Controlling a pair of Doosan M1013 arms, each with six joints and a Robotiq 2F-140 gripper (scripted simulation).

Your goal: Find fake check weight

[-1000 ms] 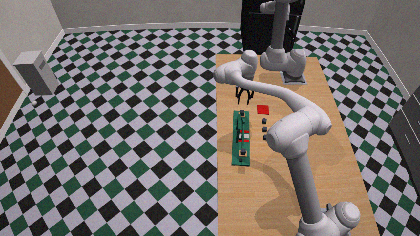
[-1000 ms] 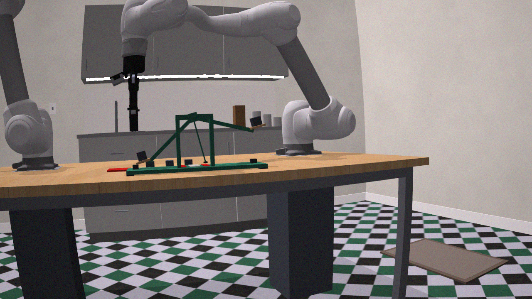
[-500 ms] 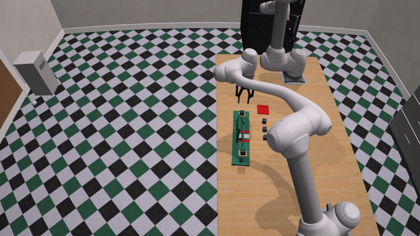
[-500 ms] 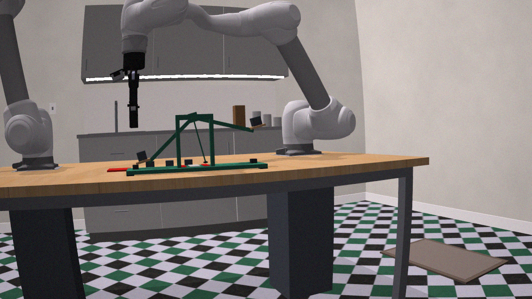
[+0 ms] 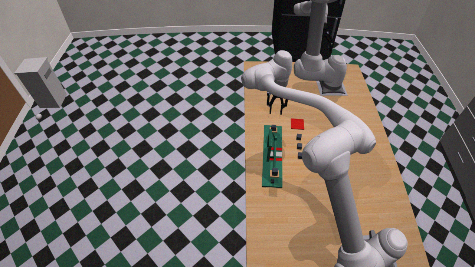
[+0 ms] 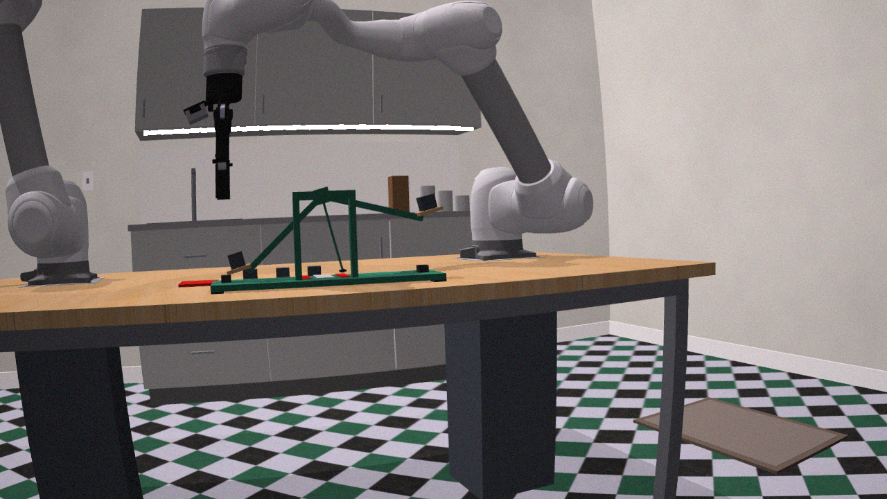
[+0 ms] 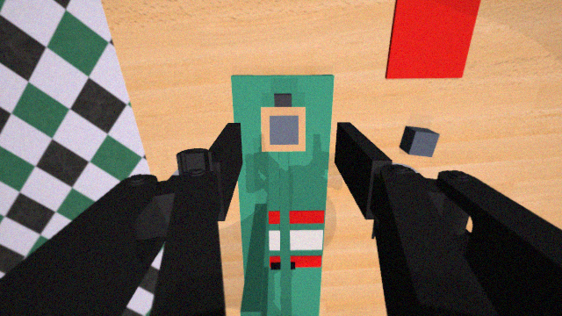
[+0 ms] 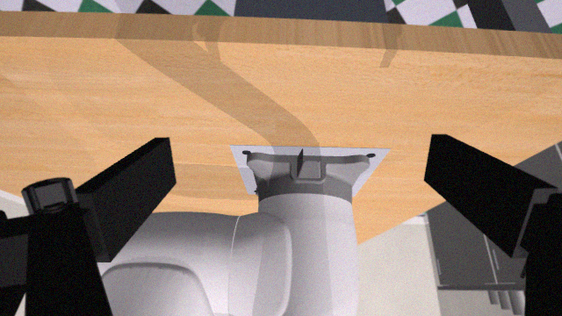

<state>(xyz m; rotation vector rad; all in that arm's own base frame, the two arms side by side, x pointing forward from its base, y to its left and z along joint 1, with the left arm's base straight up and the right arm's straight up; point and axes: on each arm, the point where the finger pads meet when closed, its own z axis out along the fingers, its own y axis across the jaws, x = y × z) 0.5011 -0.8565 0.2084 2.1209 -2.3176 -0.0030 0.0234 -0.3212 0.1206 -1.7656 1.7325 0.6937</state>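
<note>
Top: Three weights [image 5: 298, 136] stood in a row near the red dish [image 5: 297, 124] [image 6: 195, 283] [image 7: 432, 39]. Exterior: the balance [image 5: 265, 165] [image 6: 352, 235] [image 7: 246, 101] tilted; its raised weight [image 5: 275, 171] [image 6: 426, 202] was probably the fake, next needing a lift to the dish. Left wrist: the left fingers [image 5: 276, 112] [image 6: 222, 197] stood parted, empty, above the low pan. Right wrist: the right fingers gaped.

The flat square dish [image 5: 297, 124] [image 6: 196, 283] [image 7: 432, 39] I see is plain red. My long rectangular balance base [image 5: 272, 182] [image 6: 384, 277] [image 7: 246, 101] is green, banded red, white, red across its middle. The small cube-shaped weight [image 5: 298, 136] [image 7: 420, 141] near the dish is dark blue-grey. My tabletop of grained wood [image 5: 275, 219] [image 6: 558, 267] [image 7: 184, 53] [image 8: 110, 105] is honey-tan; the floor is chequered green, black and pale lilac.
</note>
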